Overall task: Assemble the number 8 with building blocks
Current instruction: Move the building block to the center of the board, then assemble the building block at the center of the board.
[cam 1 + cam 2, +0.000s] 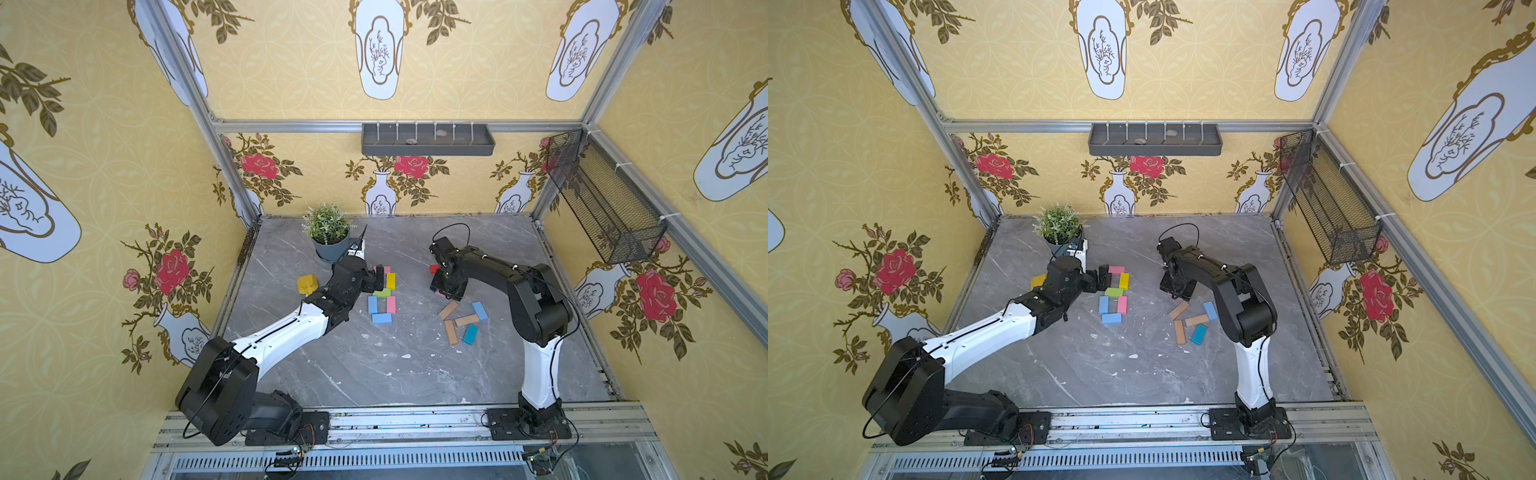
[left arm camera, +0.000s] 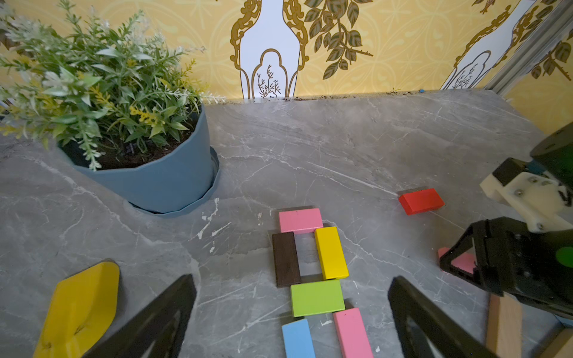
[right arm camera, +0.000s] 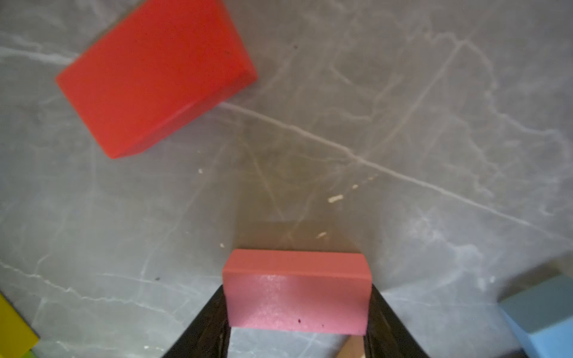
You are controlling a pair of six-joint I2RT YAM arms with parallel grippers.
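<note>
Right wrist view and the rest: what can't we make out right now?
- Pink rectangular block: right wrist view blurred, right fingers cover its sides; top views, black right arm largely covers it.
- Dark brown rectangular block: top views, indistinguishable from black left fingers.
- Tan wooden block: left wrist view, cut by frame edge.
- Grey wall tray contents: top views, too small.
</note>
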